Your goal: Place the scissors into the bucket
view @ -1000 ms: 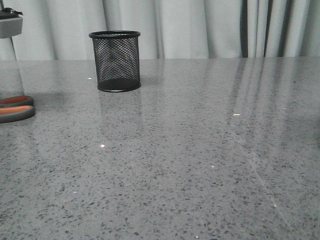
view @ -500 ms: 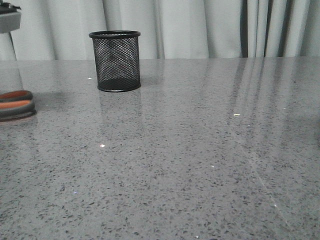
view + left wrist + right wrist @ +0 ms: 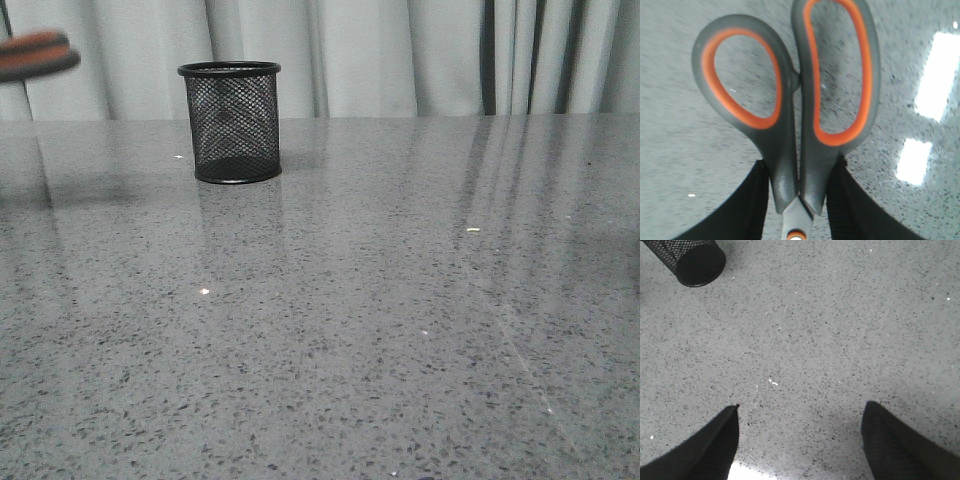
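High at the left edge of the front view, the scissors (image 3: 36, 53) are up in the air, well above the speckled grey table (image 3: 400, 300), orange-lined handles poking into frame, a bit blurred. From the left wrist camera, the left gripper (image 3: 796, 200) is clamped on the scissors (image 3: 795, 115) just below the two handle loops, one black finger (image 3: 747, 205) pressed on each side, blades shut. The black mesh bucket (image 3: 231, 122) stands upright on the table, off to the right of the scissors and lower. The right gripper (image 3: 800, 440) hangs spread wide over bare tabletop, holding nothing, bucket (image 3: 690, 260) well apart from it
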{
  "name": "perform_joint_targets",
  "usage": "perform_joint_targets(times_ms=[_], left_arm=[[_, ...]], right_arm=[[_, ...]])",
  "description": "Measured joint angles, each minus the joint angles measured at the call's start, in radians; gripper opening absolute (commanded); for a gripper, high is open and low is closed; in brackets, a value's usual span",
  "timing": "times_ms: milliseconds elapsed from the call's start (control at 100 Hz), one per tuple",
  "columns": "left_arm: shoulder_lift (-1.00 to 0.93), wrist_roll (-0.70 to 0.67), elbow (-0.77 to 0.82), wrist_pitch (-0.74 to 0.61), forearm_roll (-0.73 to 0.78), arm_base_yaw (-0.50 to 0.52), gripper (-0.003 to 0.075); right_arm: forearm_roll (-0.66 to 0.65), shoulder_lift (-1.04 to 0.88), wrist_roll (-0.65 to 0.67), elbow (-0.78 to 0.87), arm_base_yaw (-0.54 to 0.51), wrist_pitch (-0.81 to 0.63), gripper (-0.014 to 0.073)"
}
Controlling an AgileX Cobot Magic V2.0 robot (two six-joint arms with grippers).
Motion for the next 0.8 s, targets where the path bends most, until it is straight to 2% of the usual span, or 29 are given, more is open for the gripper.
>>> perform_joint_targets(times_ms=[140, 280, 610, 800], left_arm=[[-0.048, -0.007, -0.055, 0.006, -0.012, -0.021, 0.0041], [-0.083, -0.030, -0.107, 0.015, -0.014, -0.085, 0.0041], [-0.100, -0.123, -0.228, 0.021, -0.019, -0.301, 0.0041], [-0.103, -0.159, -0.239, 0.025, -0.014, -0.425, 0.0041]], right_arm=[[0.078, 0.000, -0.047, 0.000, 0.000, -0.009, 0.0466], [0.255, 0.000, -0.152, 0.000, 0.000, -0.024, 0.0466], [0.712, 0.000, -0.394, 0.000, 0.000, -0.028, 0.0466], [0.887, 0.000, -0.473, 0.000, 0.000, -0.014, 0.0466]])
